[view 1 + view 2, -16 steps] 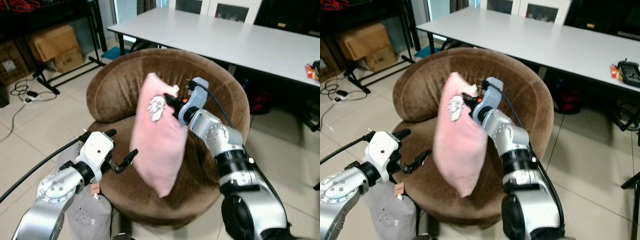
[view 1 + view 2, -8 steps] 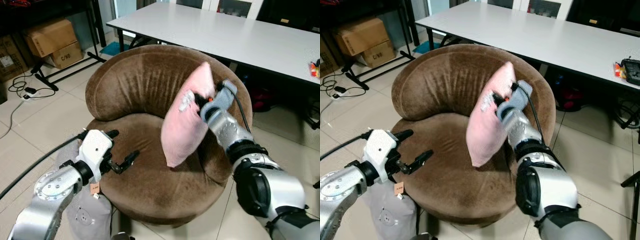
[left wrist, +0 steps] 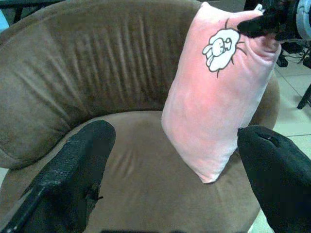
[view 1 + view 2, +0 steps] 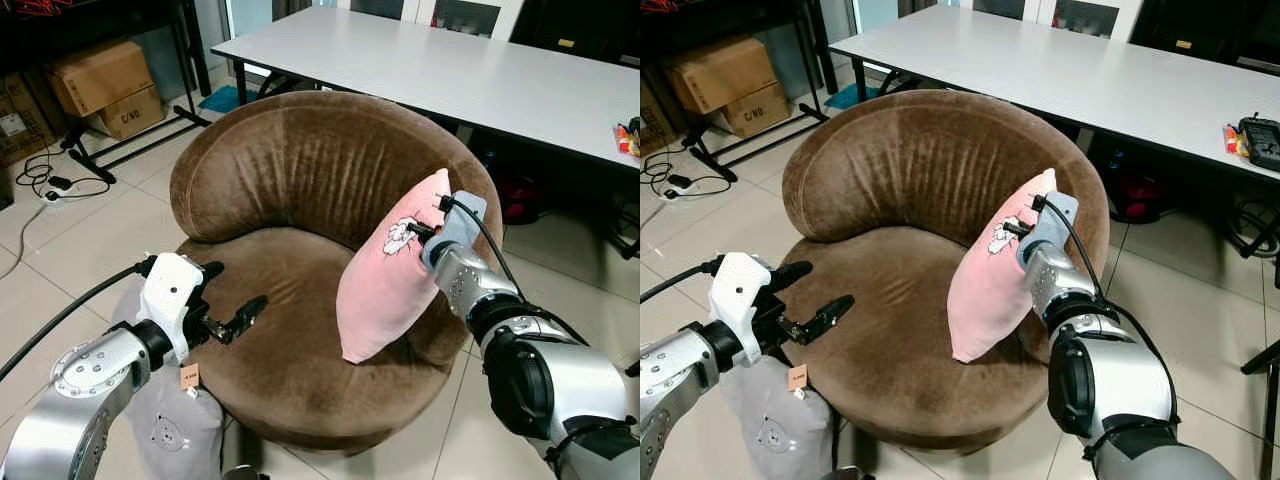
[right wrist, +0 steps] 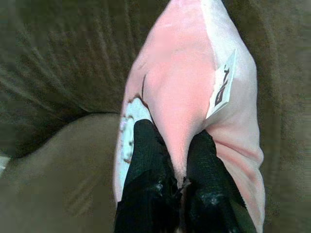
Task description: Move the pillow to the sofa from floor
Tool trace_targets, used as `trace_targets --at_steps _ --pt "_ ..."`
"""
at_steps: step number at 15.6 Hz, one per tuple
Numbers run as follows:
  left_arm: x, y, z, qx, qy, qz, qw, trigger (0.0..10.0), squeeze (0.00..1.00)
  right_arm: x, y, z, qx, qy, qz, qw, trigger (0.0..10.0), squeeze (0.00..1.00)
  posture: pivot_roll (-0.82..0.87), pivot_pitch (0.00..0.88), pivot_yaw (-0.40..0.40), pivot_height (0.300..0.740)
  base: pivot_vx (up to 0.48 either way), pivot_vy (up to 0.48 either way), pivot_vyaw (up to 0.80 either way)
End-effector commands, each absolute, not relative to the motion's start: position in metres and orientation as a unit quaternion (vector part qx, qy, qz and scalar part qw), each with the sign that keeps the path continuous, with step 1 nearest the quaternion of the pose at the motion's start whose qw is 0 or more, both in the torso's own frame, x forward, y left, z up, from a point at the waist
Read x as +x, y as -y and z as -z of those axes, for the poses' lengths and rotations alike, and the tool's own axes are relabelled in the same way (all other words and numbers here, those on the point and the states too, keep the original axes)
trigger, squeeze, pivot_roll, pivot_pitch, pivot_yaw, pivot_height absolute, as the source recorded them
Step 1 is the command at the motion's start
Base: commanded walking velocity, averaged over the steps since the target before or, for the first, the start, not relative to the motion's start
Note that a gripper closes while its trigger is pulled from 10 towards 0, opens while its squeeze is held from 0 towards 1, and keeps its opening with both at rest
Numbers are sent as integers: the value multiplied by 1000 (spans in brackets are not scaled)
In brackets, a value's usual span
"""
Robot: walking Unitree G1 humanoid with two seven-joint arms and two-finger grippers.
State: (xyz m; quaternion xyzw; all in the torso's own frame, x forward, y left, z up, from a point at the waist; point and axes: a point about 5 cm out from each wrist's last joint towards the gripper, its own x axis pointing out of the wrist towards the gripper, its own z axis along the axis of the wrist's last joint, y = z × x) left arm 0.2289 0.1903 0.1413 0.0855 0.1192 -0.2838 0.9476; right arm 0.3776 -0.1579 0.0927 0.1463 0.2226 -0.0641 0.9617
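Note:
A pink pillow (image 4: 390, 275) with a white cartoon print stands tilted on the right side of the round brown sofa chair (image 4: 290, 170), its lower corner on the seat and its top against the right arm. My right gripper (image 4: 424, 229) is shut on the pillow's (image 5: 194, 87) top edge; both black fingers (image 5: 146, 160) pinch the fabric beside a white label. My left gripper (image 4: 232, 300) is open and hovers over the seat's front left, apart from the pillow (image 3: 218, 97). Its fingers (image 3: 73, 170) frame the seat in the left wrist view.
A grey pillow (image 4: 170, 430) lies on the tiled floor at the chair's front left. A long white table (image 4: 450, 70) stands behind the chair. Cardboard boxes (image 4: 95, 85), a black stand and cables are at the far left. Open floor lies to the right.
My right gripper has carried the pillow rightward and down, from mid-air over the seat to the chair's right side. The left gripper stayed near the seat front, shifting slightly left.

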Motion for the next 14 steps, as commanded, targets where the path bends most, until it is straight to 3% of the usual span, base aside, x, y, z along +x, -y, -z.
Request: trace_targets --at_steps 1,3,6,7,8,9,11,14 --pt "231 -191 -146 88 -114 280 949 10000 0 378 165 -94 127 -213 73 966 10000 1000 23 0 -3 740 0 0 0" --pt "230 -190 -148 79 -109 281 950 10000 0 378 168 -95 158 -197 41 967 10000 1000 25 0 -6 740 0 0 0" --pt "229 -186 -149 70 -110 291 948 10000 0 381 199 -110 132 -146 87 977 10000 1000 23 0 -7 740 0 0 0" --pt "231 -185 -148 78 -111 285 949 10000 0 382 211 -118 168 -123 102 973 10000 1000 22 0 -7 740 0 0 0" --pt "237 -186 -147 103 -100 256 956 10000 0 383 225 -130 168 -73 95 978 10000 0 11 0 -3 740 0 0 0" --pt "239 -184 -147 119 -89 248 957 10000 0 382 227 -131 187 -67 70 977 10000 0 7 0 -3 740 0 0 0" --pt "245 -182 -147 130 -61 174 974 10000 0 370 225 -136 147 -26 11 989 10000 0 -10 0 4 740 0 0 0" --pt "247 -181 -141 132 -45 84 987 10000 0 306 189 -139 123 -16 -20 992 10000 0 -28 0 -3 740 0 0 0"
